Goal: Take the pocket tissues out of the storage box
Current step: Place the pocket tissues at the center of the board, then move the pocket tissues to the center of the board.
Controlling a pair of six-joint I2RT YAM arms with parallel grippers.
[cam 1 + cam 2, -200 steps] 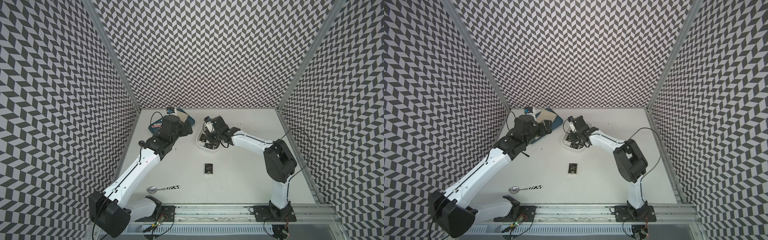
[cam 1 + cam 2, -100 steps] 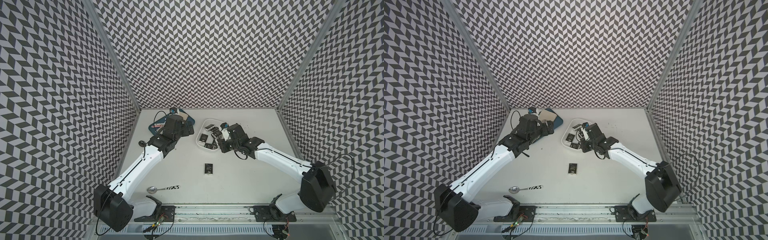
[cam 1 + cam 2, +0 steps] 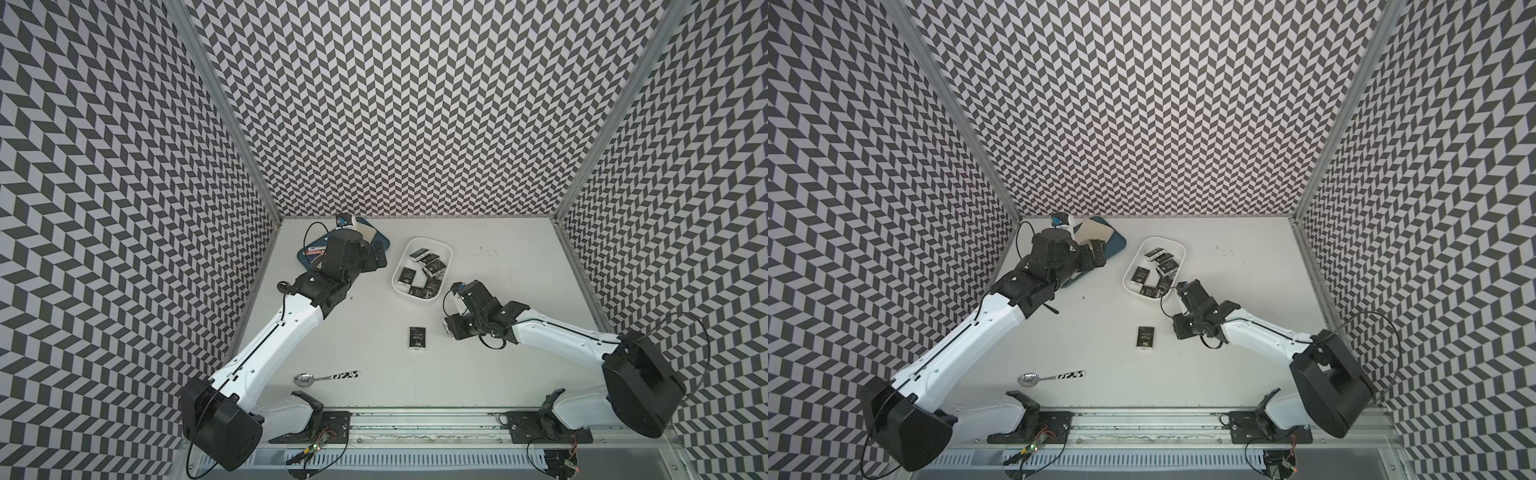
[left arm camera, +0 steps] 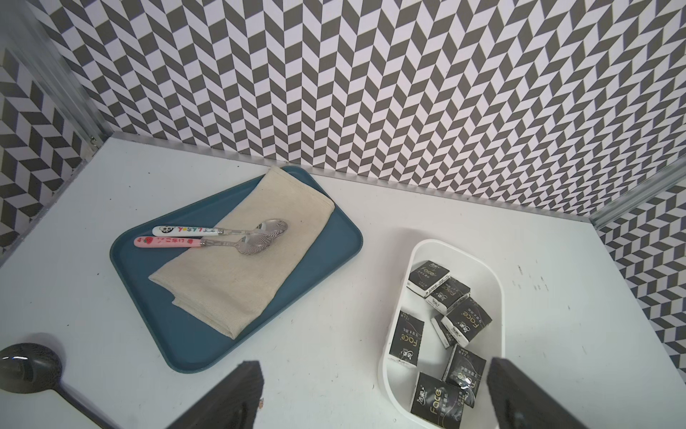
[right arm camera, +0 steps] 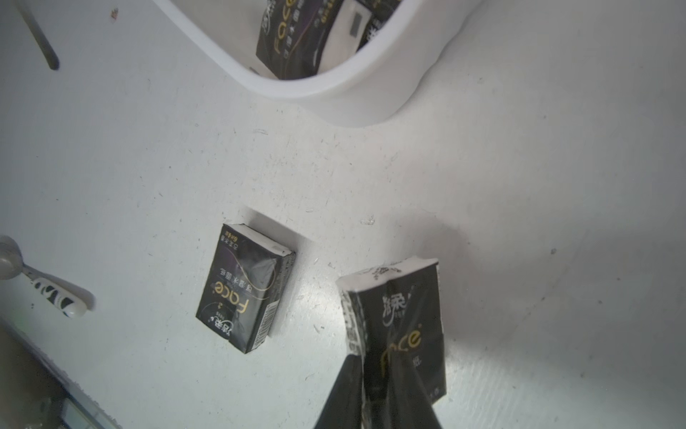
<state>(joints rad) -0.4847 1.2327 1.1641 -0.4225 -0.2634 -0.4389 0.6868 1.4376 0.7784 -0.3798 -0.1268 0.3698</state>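
Chevron-patterned walls point(image 3: 415, 104) around a white table point(image 3: 519, 270).

Seen in both top views: at twelve o'clock on the table, the storage box point(image 3: 428, 239), with seven pocket tissues point(image 3: 407, 275) inside, as far as can be counted. At six o'clock from the box, out on the bare table, one loose packet point(image 3: 417, 337), lying flat. At three o'clock from that packet, the right gripper point(image 3: 452, 330), low over the table and clear of the box; load not readable from above. At ten o'clock, the left gripper point(image 3: 380, 259) over a blue tray point(image 3: 384, 243), well apart from every packet. At seven o'clock, a spoon point(image 3: 324, 377), no part of the job.

From the left wrist: fingers point(image 4: 245, 386) spread wide, nothing between. Shows the box beside the tray, a cloth point(image 4: 260, 260) and two more spoons point(image 4: 222, 237) on the tray, and seven packets jumbled in the box, some flat, some on edge.

From the right wrist: pinches a held packet point(image 5: 404, 315) by its faces, tilted, just beside the loose packet and outside the box. Cannot tell whether it touches the table.

Judged from this: one packet out and set down, one out but not yet let go, seven left inside. Most of the job ahead.
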